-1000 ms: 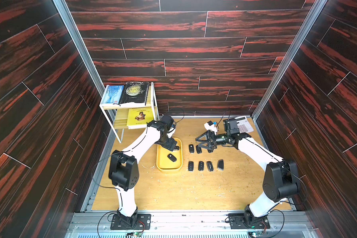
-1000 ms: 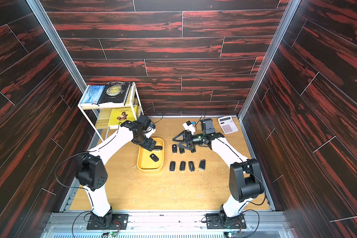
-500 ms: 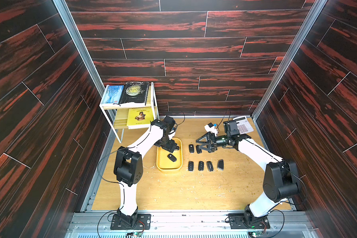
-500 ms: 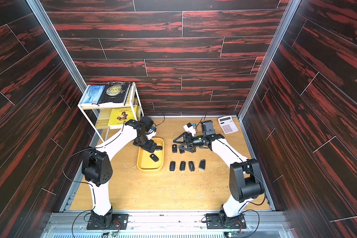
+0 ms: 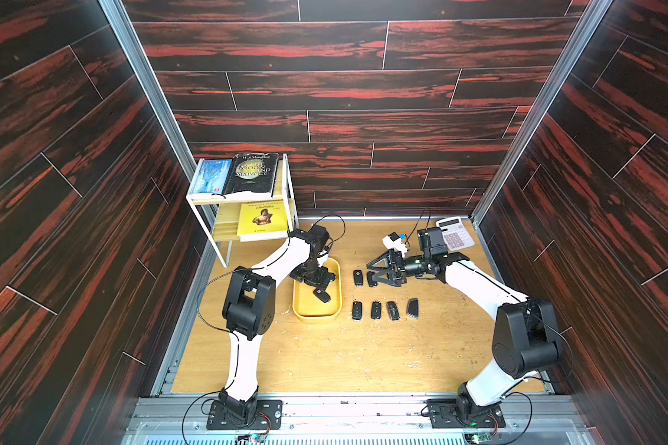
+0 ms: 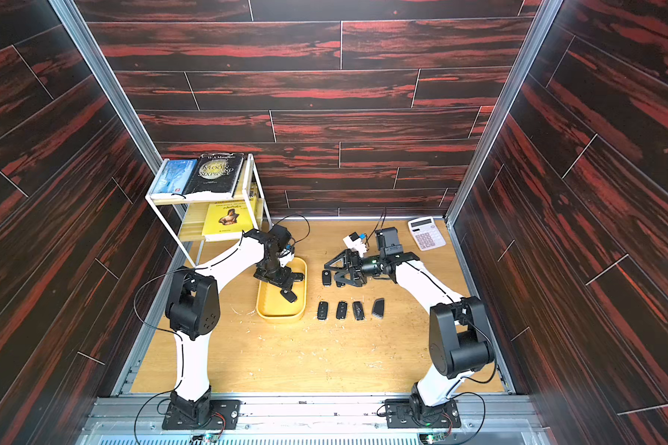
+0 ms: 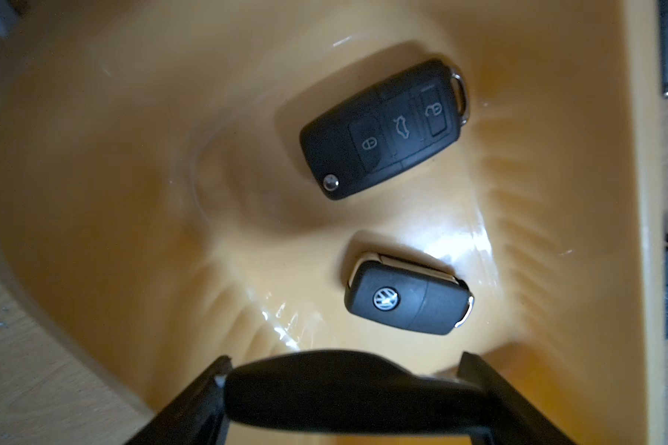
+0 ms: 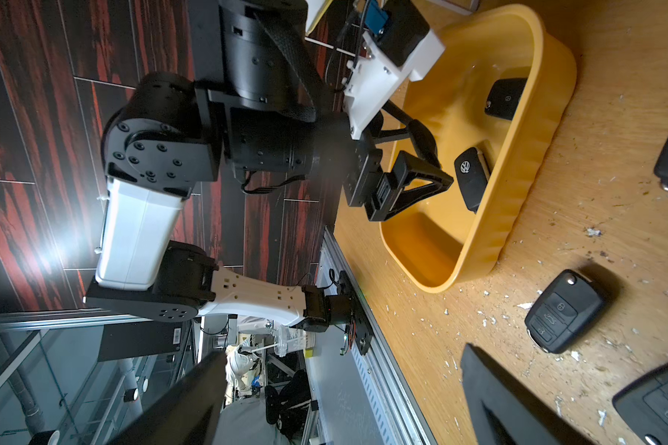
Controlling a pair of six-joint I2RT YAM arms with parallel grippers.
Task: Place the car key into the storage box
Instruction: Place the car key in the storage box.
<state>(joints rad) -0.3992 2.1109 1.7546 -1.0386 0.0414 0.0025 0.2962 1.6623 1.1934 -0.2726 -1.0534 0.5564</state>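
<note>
The left gripper point(image 7: 344, 371) hangs over the yellow box point(image 5: 316, 316), its jaws pinching a black key point(image 7: 324, 397) by its two ends; this key is above the box floor, not yet lying in it; inside lie the button key point(image 7: 382, 131) and the VW key point(image 7: 405, 298), apart from each other; the right gripper point(image 5: 373, 273) hovers high over loose keys point(image 5: 358, 277) on the table point(image 5: 324, 358), jaws spread wide, holding nothing; four keys point(image 5: 376, 310) lie in a row beside the box.
</note>
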